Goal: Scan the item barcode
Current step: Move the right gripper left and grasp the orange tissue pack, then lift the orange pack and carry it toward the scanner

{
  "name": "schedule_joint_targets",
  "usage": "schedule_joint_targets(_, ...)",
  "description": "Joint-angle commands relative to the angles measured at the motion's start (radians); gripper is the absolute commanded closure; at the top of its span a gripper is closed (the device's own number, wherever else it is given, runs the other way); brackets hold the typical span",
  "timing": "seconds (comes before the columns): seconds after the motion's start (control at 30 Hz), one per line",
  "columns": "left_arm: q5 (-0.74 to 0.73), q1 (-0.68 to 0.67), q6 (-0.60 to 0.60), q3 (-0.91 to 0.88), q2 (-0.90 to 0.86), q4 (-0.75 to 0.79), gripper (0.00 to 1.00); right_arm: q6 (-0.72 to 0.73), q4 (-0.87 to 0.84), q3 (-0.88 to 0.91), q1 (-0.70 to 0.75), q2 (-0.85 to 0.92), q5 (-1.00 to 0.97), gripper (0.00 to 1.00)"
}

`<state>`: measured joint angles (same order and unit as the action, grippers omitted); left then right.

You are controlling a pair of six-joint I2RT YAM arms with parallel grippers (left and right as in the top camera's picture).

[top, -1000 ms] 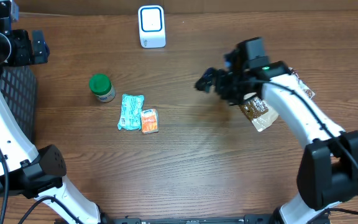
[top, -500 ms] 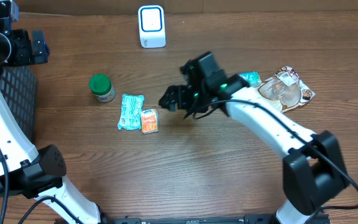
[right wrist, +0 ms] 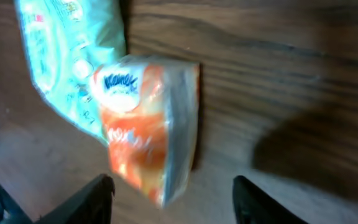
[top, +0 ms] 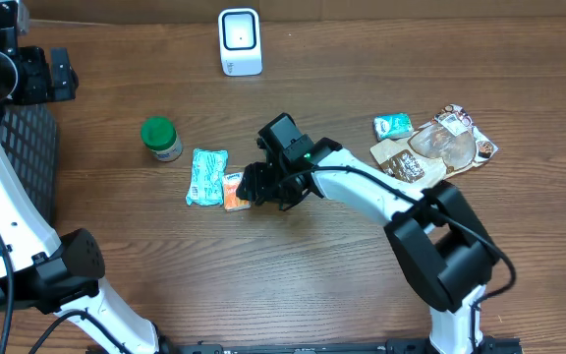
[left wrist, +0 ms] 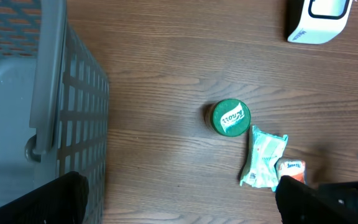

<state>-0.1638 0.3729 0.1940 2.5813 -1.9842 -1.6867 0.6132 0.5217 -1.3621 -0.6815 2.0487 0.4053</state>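
Orange tissue pack (top: 235, 191): lies flat on the tabletop (top: 322, 285), left of centre. One long side touches a teal pack (top: 206, 176). The scanner (top: 239, 41) stands well apart at the far edge.

Handling (judged): light, soft and film-wrapped. It should dent under a squeeze, and the glossy wrap may slide between the pads. It is not fragile.

Where to take hold (judged): across the two long sides near the middle, leaving the broad faces bare. No barcode shows on the upper face, so I cannot tell which face carries it.

Right tool (right wrist: 171, 186): low over the pack with one finger on each side. The fingers (right wrist: 101, 199) stand partly apart, bare wood shows between each finger and the wrap, and nothing is held.

Left tool (left wrist: 188, 199): raised at the far left over the basket, spread wide and carrying nothing.

Risk (judged): the finger on the teal pack's side has little room and could drag the teal pack along.

Grey basket (left wrist: 73, 93): a mesh-walled bin at the left edge of the tabletop. The part of its inside that shows holds nothing I can make out.

Green-lidded jar (top: 161, 138): upright near the two packs, lid on, contents hidden.

Snack bags (top: 440, 147): a loose heap at the right side, sealed. A small teal packet (top: 393, 125) lies just beside them.
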Motion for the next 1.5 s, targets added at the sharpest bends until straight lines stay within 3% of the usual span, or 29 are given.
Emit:
schedule_joint_targets(0.0,-0.011,-0.001,0.008,0.004,0.002,0.000,0.00,0.007,-0.040,0.003,0.002,0.045,0.050,0.43)
schedule_joint_targets(0.17,-0.011,-0.001,0.008,0.004,0.002,0.000,0.00,-0.019,-0.057,0.003,0.002,0.047,0.056,0.49)
schedule_joint_targets(0.37,-0.011,-0.001,0.008,0.004,0.002,0.000,0.00,-0.019,0.011,0.004,0.002,0.047,-0.016,0.78)
schedule_joint_targets(0.57,-0.011,-0.001,0.008,0.004,0.002,0.000,0.00,-0.051,0.016,0.000,0.005,0.046,0.012,0.96)
schedule_joint_targets(0.97,-0.011,-0.001,0.008,0.004,0.002,0.000,0.00,-0.251,0.158,-0.048,0.074,-0.023,0.022,0.96)
schedule_joint_targets(1.17,-0.011,-0.001,0.008,0.004,0.002,0.000,0.00,-0.267,0.214,-0.048,0.097,-0.033,0.023,0.65)
schedule_joint_targets(1.47,-0.011,-0.001,0.008,0.004,0.002,0.000,0.01,-0.225,0.214,-0.047,0.106,-0.033,0.070,0.66)
